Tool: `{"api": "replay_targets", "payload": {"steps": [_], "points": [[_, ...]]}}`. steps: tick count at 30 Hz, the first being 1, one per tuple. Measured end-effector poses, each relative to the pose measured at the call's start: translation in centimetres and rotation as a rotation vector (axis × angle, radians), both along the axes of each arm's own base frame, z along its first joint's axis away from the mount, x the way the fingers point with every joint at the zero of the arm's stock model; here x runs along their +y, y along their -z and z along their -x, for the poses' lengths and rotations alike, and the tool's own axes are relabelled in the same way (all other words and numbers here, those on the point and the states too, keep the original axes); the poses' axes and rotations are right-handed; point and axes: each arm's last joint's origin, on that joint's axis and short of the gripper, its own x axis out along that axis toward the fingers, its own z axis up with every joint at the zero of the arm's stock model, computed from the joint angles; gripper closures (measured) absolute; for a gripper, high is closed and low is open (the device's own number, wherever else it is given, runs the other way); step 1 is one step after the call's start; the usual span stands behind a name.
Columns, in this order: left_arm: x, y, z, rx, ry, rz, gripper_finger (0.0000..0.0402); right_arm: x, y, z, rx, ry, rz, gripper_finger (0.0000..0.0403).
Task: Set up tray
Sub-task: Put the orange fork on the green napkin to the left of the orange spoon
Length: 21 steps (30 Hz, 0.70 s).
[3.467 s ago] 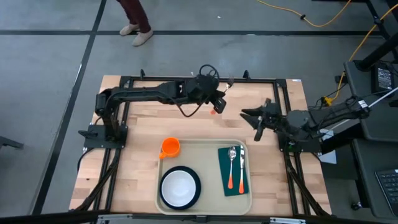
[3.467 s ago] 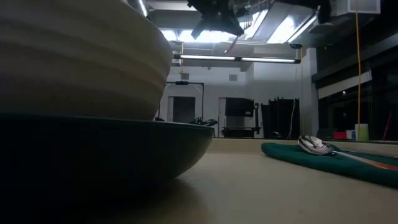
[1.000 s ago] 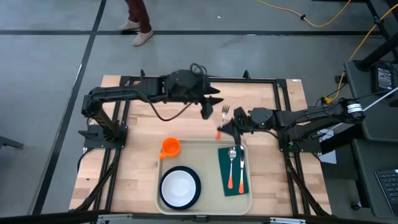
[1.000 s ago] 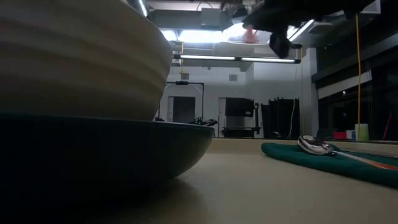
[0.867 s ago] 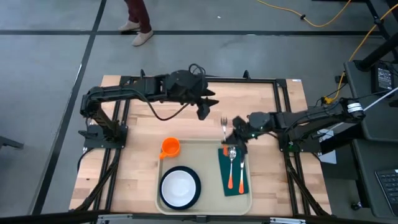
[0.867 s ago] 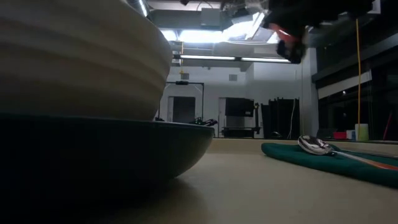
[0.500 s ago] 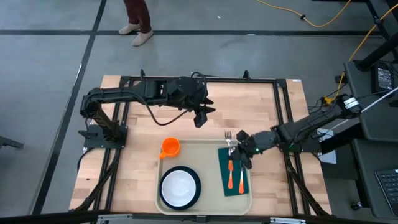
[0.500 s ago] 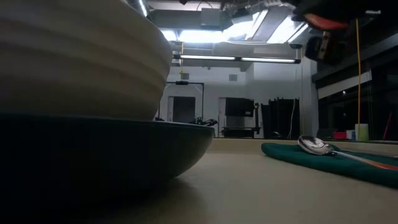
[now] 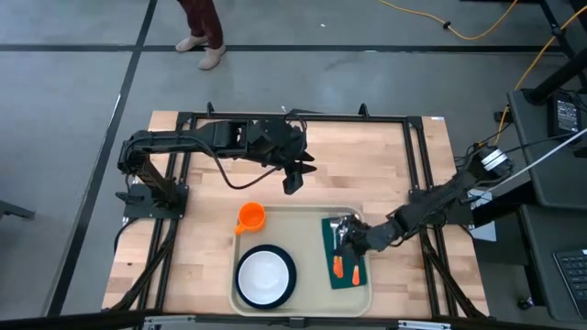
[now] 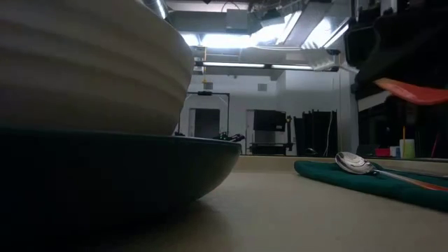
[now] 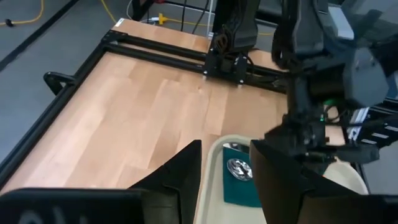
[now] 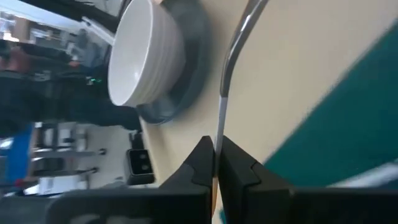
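The right tool (image 9: 347,240) was clenched on a metal fork with an orange handle (image 12: 225,102), low over the dark green rectangular napkin (image 9: 352,275). That napkin lay in the large cream rectangular plastic tray (image 9: 312,216) at the wooden counter's (image 9: 367,147) near edge. The left tool (image 9: 291,183) hung over bare counter beyond the tray, fingers (image 11: 180,177) parted, grasping nothing.

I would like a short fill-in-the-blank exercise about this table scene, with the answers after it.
1. The right gripper holds a ____ by its orange handle.
2. The spoon lies on a green ____.
3. The white bowl sits on a dark ____.
4. The cup on the tray is ____ in colour.

Answers: fork; napkin; plate; orange
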Motion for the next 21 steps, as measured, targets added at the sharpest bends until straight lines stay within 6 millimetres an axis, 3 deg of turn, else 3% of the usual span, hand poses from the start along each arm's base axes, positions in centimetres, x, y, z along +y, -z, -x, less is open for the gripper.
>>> {"api": "replay_targets", "payload": {"steps": [10,21], "points": [[-1.3,0.0,0.0,-0.005,0.037,-0.008,0.0272,0.9,3.4,-1.3,0.052,0.050,-0.115,0.0393],[-1.9,-0.2,-0.2,-0.029,0.034,-0.022,0.0274,0.7,4.5,-1.1,0.136,0.069,-0.086,0.0393]]}}
